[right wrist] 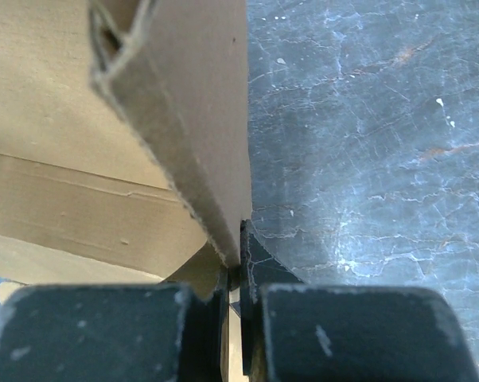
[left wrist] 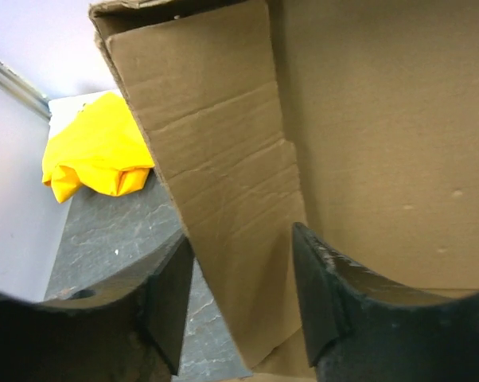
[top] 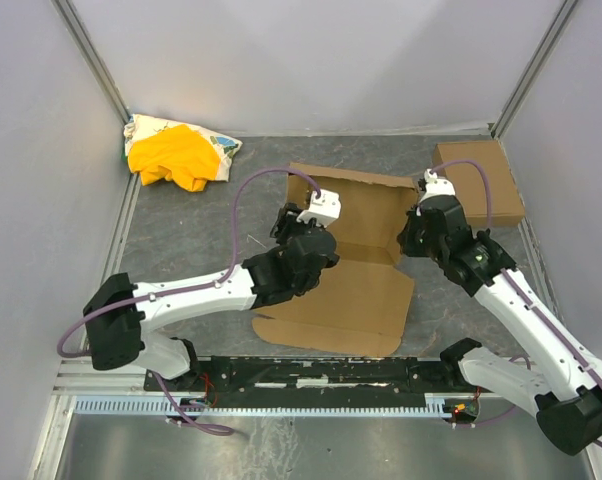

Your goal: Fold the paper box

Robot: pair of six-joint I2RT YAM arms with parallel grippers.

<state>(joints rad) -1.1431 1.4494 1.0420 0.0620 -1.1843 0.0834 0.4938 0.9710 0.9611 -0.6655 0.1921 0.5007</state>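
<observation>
The paper box is a brown corrugated sheet, partly folded, in the middle of the dark table. Its back wall stands up and its front panel lies flat. My left gripper is at the box's left side. In the left wrist view its jaws are open around a raised side flap, a finger on each side. My right gripper is at the box's right side. In the right wrist view it is shut on the edge of a raised side wall.
A small ready-folded brown box sits at the back right by the wall. A yellow cloth on a printed bag lies at the back left; it also shows in the left wrist view. Grey walls enclose three sides.
</observation>
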